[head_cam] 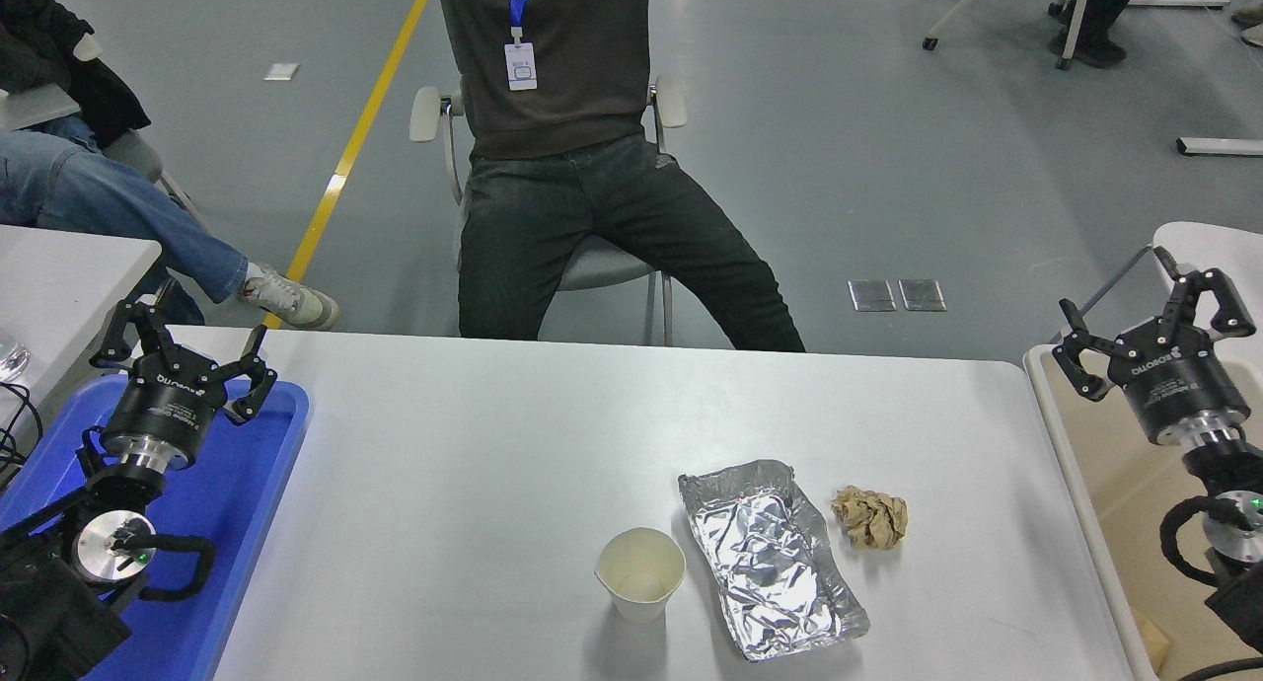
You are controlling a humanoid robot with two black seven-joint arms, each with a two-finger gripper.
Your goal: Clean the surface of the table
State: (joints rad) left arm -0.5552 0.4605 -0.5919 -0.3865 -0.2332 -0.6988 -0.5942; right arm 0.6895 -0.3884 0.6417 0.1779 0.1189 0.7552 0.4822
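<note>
Surface [474, 484] fills the middle, w/ three bits near its front-right part: paper cup [639, 572] upright by the front edge, crumpled foil bag [770, 558] just right of it, brown paper wad [869, 518] beside the foil, apart. Left claw [181, 345] spread, parked over a blue tray [247, 503] at the left edge. Right claw [1154, 316] spread, off the right edge over a beige bin [1061, 434]. Person [572, 148] seated beyond the far edge.
</note>
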